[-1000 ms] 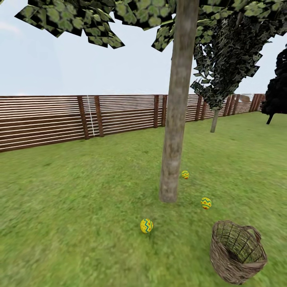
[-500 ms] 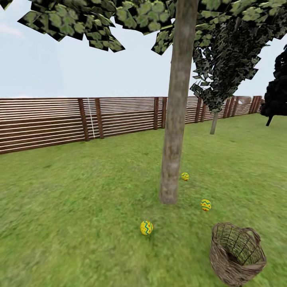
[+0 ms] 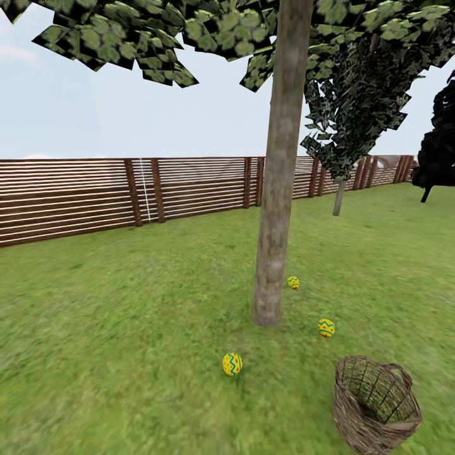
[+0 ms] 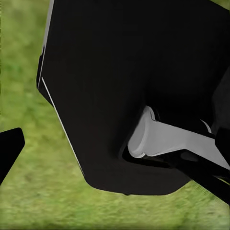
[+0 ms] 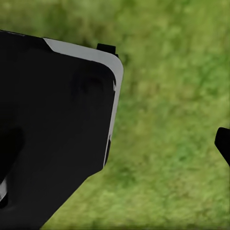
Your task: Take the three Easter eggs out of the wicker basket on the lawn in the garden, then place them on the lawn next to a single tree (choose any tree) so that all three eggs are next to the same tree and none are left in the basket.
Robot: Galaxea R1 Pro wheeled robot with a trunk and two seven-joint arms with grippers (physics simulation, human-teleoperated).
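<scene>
Three Easter eggs [image 3: 232, 364] around the tree [image 3: 273, 240], wicker basket [image 3: 376, 404] nearby; claw states unclear.

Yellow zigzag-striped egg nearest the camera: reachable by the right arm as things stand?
Probably not. The yellow zigzag-striped egg lies on open grass lawn with nothing blocking it, but it sits well ahead, and no arm extends toward it.
</scene>
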